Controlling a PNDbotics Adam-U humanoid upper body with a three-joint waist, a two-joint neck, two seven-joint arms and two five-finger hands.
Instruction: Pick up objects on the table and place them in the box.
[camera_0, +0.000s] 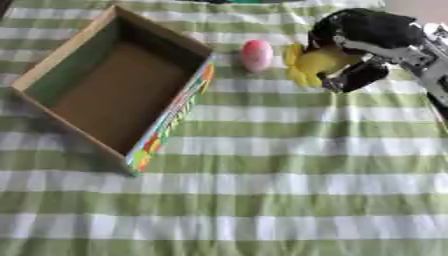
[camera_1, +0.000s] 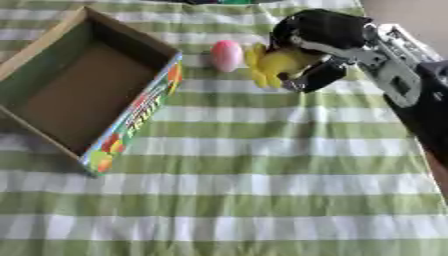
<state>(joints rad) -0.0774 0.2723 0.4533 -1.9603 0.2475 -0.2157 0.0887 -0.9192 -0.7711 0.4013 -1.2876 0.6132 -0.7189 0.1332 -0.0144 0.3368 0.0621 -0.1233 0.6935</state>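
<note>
A yellow object (camera_0: 308, 64) sits at the upper right of the green-and-white striped cloth, with my right hand (camera_0: 363, 35) curled over it from the right, thumb below and fingers above. Just left of it lies a pink egg-shaped object (camera_0: 256, 55), apart from the hand. The open cardboard box (camera_0: 56, 57) stands at the upper left, its brown inside bare. My left hand shows in neither view.
The box's near wall (camera_0: 171, 120) carries colourful print and faces the middle of the cloth. Striped cloth (camera_0: 262, 200) covers the table's whole lower half. The table's right edge shows at the top right corner (camera_1: 411, 15).
</note>
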